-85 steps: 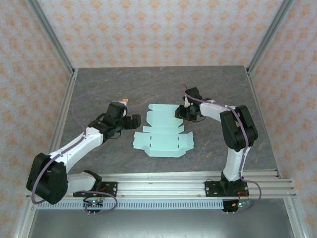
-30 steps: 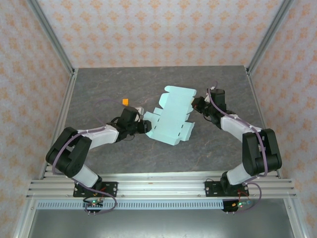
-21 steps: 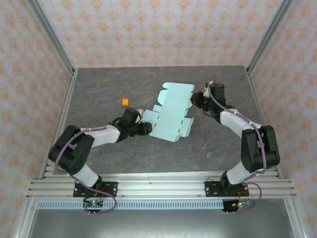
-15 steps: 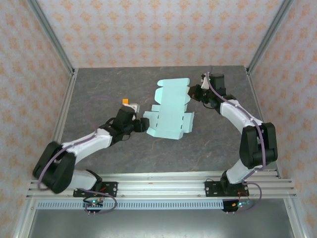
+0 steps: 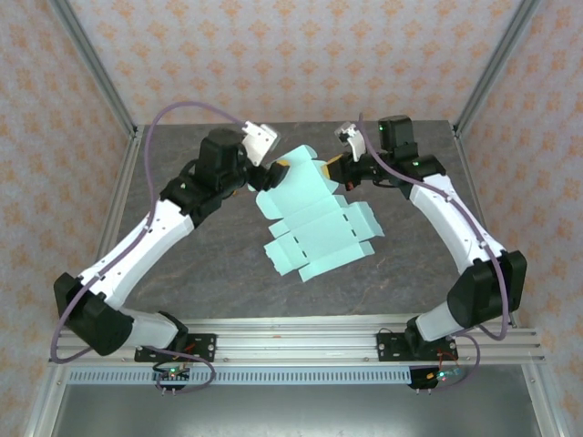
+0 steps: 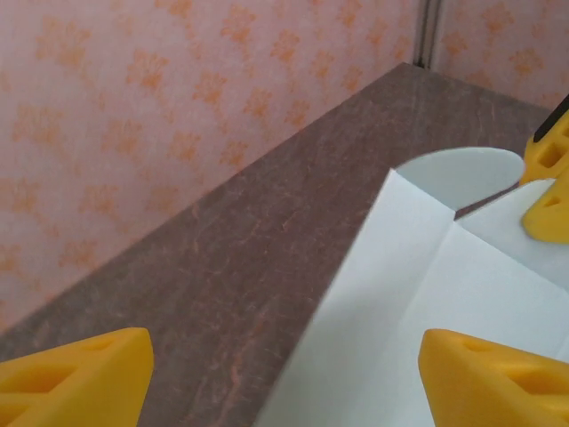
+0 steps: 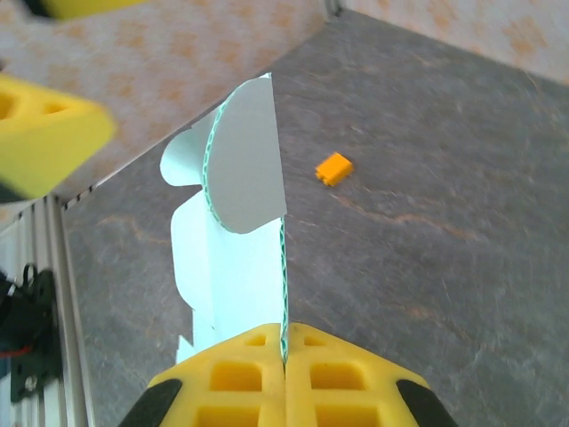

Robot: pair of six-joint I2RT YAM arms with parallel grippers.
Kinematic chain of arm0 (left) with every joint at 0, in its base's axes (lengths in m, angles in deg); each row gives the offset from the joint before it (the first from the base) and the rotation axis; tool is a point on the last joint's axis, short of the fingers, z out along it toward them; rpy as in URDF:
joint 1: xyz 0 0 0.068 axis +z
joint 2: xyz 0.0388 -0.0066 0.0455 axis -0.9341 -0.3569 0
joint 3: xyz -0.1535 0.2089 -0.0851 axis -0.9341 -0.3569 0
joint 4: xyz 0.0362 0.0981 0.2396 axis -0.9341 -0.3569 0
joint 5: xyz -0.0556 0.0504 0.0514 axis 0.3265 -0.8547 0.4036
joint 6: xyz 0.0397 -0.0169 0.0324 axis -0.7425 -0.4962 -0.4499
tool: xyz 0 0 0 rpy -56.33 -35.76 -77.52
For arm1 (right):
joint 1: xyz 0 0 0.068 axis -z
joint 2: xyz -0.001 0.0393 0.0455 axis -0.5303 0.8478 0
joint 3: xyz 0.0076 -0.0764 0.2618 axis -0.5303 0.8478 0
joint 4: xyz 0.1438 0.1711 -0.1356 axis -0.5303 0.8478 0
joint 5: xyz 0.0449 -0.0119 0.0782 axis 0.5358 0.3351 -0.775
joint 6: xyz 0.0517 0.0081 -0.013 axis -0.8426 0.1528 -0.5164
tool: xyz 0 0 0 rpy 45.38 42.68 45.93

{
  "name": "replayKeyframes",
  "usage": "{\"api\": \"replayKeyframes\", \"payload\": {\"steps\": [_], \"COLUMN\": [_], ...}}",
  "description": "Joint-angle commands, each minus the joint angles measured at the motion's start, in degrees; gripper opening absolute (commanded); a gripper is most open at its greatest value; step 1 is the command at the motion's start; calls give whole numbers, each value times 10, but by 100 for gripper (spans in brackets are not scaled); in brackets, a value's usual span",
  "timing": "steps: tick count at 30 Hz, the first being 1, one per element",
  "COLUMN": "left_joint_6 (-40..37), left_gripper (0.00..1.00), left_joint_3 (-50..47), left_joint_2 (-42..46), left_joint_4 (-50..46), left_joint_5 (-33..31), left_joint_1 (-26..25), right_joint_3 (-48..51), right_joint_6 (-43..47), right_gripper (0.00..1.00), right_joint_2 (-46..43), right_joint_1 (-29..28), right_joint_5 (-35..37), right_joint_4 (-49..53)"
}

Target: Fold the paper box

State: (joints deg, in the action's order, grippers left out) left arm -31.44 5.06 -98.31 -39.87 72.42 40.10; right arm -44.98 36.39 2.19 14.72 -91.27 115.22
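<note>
Box was an unfolded flat mint sheet, mid-frame in the top view, tilted, with its flaps and slots facing the camera. Whether its lower end touched the table couldn't be told. Its upper right edge was pinched in the right gripper. In the right wrist view that gripper sat bottom centre, yellow pads clenched on the sheet's edge. The box ran edge-on up from the pads, with a rounded tab at the top.

Left gripper was at the sheet's upper left corner, released. In the left wrist view its fingers were spread wide at the bottom corners of the frame. The box was in the lower right between them, with no contact visible. The right gripper's yellow pads were at the right edge.

A small orange piece lay on the table, upper centre of the right wrist view, well apart from the box.
</note>
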Motion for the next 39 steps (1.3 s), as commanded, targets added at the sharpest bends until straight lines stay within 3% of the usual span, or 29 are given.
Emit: {"api": "replayKeyframes", "payload": {"steps": [1, 5, 9, 14, 17, 19, 20, 21, 25, 28, 32, 39], "left_joint_6": [-132, -167, -183, -182, -173, -162, -153, -140, -49, 44, 159, 337], "left_gripper": [81, 83, 76, 48, 20, 7, 2, 0, 0, 0, 0, 0], "left_joint_3": [78, 152, 195, 232, 240, 239, 237, 234, 183, 97, -4, -71], "left_joint_2": [-41, -79, -109, -139, -142, -136, -131, -124, -67, 3, 94, 169], "left_joint_4": [-180, -257, -295, -326, -329, -323, -319, -312, -248, -147, -15, 97], "left_joint_5": [71, 153, 218, 249, 266, 275, 275, 273, 279, 312, 297, 254], "left_joint_1": [1, 3, 3, 8, 16, 23, 28, 33, 83, 127, 145, 152], "right_joint_3": [-28, -41, -46, -62, -66, -66, -69, -74, -33, 51, 141, 209], "right_joint_6": [105, 159, 181, 189, 181, 146, 121, 92, -87, -194, -244, -417], "right_gripper": [0, 0, 0, 0, 0, 0, 9, 24, 65, 75, 83, 85], "right_joint_2": [-20, -26, -23, -18, -15, -15, -15, -17, -60, -125, -159, -65], "right_joint_1": [-3, -3, -3, -3, -3, -3, -3, -2, 34, 75, 88, 104], "right_joint_5": [-42, -56, -69, -69, -56, -26, -5, 22, 103, 137, 158, 38], "right_joint_4": [56, 83, 77, 74, 64, 38, 30, 23, -87, -199, -298, -513]}}
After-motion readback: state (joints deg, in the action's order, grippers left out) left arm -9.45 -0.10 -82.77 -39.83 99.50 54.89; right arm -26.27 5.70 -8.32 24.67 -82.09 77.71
